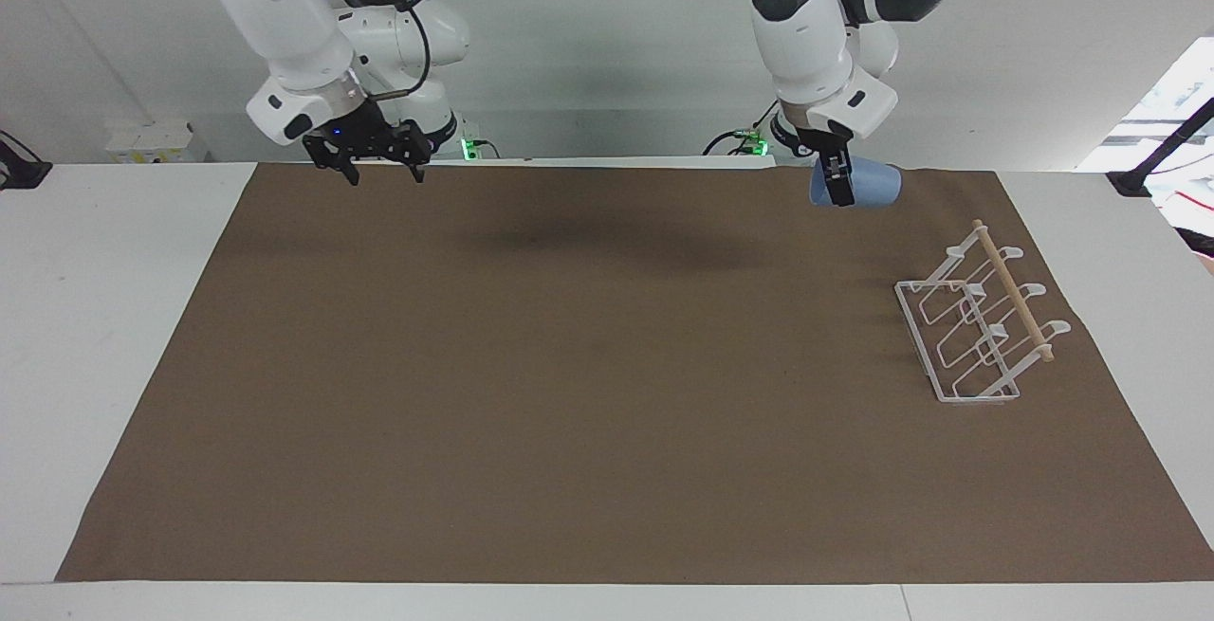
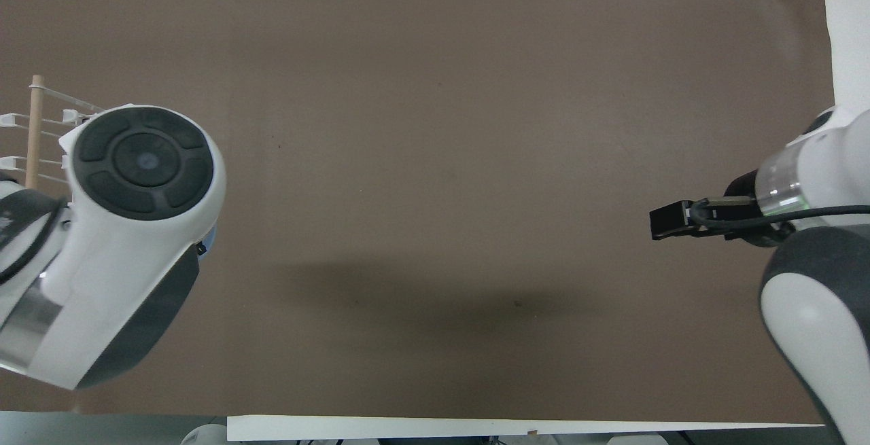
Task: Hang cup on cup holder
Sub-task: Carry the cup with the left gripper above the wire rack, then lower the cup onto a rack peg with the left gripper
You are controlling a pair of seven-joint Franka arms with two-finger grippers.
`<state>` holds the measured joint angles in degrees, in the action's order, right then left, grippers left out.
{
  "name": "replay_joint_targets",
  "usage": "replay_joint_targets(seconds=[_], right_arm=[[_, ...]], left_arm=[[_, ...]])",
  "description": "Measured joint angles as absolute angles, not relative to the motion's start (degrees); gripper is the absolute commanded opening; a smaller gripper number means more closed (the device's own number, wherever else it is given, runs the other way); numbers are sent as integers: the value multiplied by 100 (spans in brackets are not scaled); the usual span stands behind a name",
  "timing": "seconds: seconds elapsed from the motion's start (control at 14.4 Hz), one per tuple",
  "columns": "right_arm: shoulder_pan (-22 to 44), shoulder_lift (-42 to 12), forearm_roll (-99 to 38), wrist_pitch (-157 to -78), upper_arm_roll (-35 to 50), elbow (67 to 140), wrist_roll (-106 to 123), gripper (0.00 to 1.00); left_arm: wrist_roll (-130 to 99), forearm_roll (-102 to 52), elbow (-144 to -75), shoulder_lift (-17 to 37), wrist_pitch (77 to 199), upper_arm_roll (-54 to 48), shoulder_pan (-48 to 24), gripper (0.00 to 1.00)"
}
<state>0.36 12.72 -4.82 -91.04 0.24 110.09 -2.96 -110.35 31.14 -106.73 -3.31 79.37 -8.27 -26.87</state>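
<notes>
The left gripper hangs in the air over the brown mat, about midway front to back, toward the left arm's end of the table, and it grips the light-blue cup: one dark finger lies across the cup's wall, and the cup is tipped on its side, clear of the mat. In the overhead view the left arm's wrist covers the gripper and all but a sliver of blue at its edge. The right gripper hangs over the mat, about midway front to back, toward the right arm's end of the table, its fingers spread apart with nothing between them and pointing down; in the overhead view only its dark tip shows. Farther from the robots than the held cup, and well apart from it, the white wire cup holder stands on the mat near the left arm's end, its looped prongs slanting up to a light wooden dowel along the top; no cup hangs on it. The mat covers most of the white table, whose bare top shows as a margin around it. A soft shadow lies on the mat between the two arms. A plain pale wall rises at the robots' backs, and green lights glow low at the arms' bases.
</notes>
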Motion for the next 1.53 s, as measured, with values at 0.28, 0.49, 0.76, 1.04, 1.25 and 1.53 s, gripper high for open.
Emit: replay_joint_targets(seconds=[0.28,0.49,0.76,1.04,1.25,1.53], right_arm=[[-746,1285,-323,-8680,-164,10647,386,100],[-830,1288,-47,-8567,-157,10472,433,100],[-752,1288,-13,-8453,-16,10361,433,100],[-752,1284,-13,-8389,-14,10360,433,100],[-752,1283,-13,-8385,-28,10360,433,100],[-752,1283,-13,-8385,-29,10360,433,100]], left_arm=[[-11006,5017,-10768,682,7518,-828,-2740,0],[-11007,6275,-10764,1276,7248,-816,-2740,0],[-11151,7494,-10750,1917,6830,-801,-2739,0],[-11301,8303,-10750,2175,6734,-760,-2575,0],[-11385,8896,-10748,2349,6735,-742,-2228,0],[-11609,9113,-10752,2499,6744,-746,-2064,0]])
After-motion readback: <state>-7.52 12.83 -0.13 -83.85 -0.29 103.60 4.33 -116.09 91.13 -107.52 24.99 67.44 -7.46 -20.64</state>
